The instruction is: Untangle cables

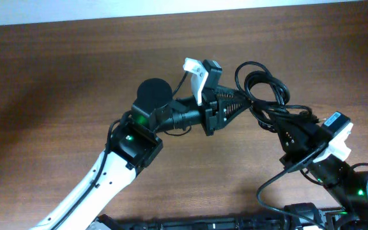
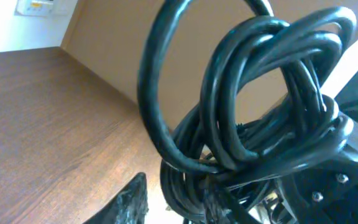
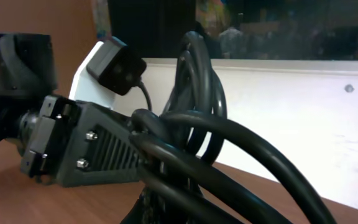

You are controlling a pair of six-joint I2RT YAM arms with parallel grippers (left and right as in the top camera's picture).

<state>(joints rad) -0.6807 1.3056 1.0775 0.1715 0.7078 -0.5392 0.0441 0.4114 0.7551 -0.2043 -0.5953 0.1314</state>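
cables [image 1: 265,97]: bunched in a looped tangle, held up over the tabletop [image 1: 56,76] between both claws.
left claw [image 1: 246,105]: placed around the cables; whether they are gripped cannot be told.
right claw [image 1: 285,124]: closed on the cables.

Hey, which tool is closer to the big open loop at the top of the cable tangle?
Left. The left tool reaches into the cables just beside the loop; the right tool grips strands farther off, lower right in the overhead view.
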